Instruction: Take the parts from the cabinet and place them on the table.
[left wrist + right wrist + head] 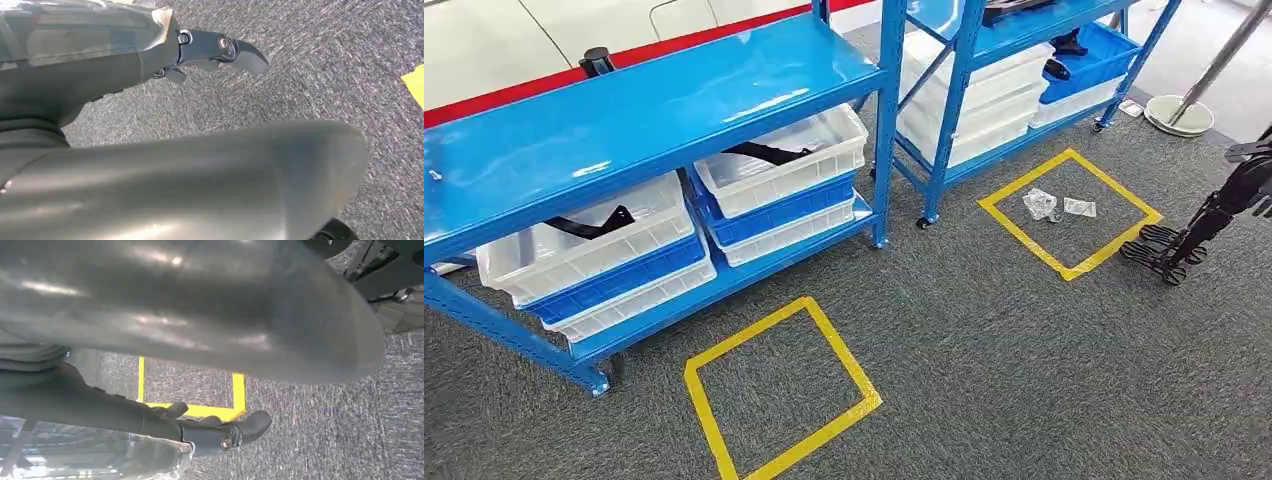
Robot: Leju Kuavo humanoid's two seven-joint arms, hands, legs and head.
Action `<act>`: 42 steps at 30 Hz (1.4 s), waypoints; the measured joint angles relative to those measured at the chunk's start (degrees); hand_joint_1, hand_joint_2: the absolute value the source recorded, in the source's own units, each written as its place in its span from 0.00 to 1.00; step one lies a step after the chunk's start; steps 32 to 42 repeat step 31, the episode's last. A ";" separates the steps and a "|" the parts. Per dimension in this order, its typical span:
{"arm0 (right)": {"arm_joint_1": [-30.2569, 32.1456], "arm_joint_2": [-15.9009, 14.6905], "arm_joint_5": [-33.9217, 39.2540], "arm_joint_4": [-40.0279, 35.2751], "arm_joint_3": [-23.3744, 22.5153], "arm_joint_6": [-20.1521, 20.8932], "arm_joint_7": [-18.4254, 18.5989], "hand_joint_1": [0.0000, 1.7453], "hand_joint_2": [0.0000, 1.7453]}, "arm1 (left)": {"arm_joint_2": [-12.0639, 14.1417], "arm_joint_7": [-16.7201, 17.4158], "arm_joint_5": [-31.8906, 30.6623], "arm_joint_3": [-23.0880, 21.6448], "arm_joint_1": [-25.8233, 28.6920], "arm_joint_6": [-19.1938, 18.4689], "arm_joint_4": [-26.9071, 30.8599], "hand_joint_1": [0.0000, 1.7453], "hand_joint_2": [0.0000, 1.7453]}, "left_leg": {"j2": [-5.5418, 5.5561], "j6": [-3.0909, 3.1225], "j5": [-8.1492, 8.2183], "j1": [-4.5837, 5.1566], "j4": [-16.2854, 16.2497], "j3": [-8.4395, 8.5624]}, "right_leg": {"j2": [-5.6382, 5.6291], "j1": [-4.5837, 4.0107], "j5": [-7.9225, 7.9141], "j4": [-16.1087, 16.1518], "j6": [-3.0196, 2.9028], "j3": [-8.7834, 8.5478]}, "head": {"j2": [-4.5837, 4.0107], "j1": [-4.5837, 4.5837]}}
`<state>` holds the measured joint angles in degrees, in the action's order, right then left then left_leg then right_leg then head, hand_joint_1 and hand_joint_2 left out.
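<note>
I am facing the blue cabinet [654,110], black parts [589,222] lying in its white bins [574,250] — my left hand [220,50] and right hand [220,432] are hanging empty, fingers apart. Reaching under the shelf risks striking it.

— Any lettering, labels or numbers on the blue metal shelving rack [654,110] or its white plastic bins [574,250]?
— None legible; beside that rack, nothing else carries readable text.
</note>
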<state>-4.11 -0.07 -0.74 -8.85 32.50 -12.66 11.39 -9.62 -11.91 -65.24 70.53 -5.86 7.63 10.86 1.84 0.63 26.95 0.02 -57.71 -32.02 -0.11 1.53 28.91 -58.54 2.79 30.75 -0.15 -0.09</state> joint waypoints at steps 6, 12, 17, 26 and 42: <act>0.00 0.09 0.00 0.00 0.00 -0.02 0.04 0.00 0.00 | 0.07 0.00 -0.02 0.00 0.00 -0.04 0.00 0.00 0.00 | 0.00 0.75 0.43 0.33 -0.82 -0.33 | 0.00 0.39 -0.09 0.12 0.21 -0.06 | 0.00 0.02; -0.13 0.13 0.00 0.00 0.00 -0.07 0.07 0.00 0.00 | 0.04 0.00 -0.02 0.00 -0.04 -0.04 0.00 0.00 0.00 | -0.33 2.41 -0.72 -0.29 1.37 0.71 | 0.07 0.04 1.24 -1.99 0.61 1.00 | 0.00 -0.09; 0.07 0.06 0.00 0.00 0.00 -0.07 0.09 0.00 0.00 | 0.00 0.00 -0.11 0.00 0.00 -0.13 0.00 0.00 0.00 | -0.30 2.31 -0.62 -0.43 1.30 0.62 | 0.06 0.28 5.57 -15.49 1.07 7.92 | 0.00 -0.39; -0.01 0.09 0.00 0.00 0.00 -0.07 0.09 0.00 0.00 | 0.11 0.04 -0.20 -0.02 0.01 -0.26 0.02 0.00 0.00 | -0.25 -0.54 0.98 -0.93 -0.39 0.65 | -0.11 0.74 -0.54 0.13 -0.43 0.15 | 0.00 -0.24; 0.17 0.09 -0.02 0.00 0.00 -0.09 0.11 0.00 0.00 | 0.09 0.04 -0.20 -0.04 0.07 -0.24 0.02 0.00 0.00 | -1.42 -1.18 8.88 -1.00 -18.07 -8.35 | 0.46 0.16 -0.24 0.11 -1.57 0.08 | 0.00 0.07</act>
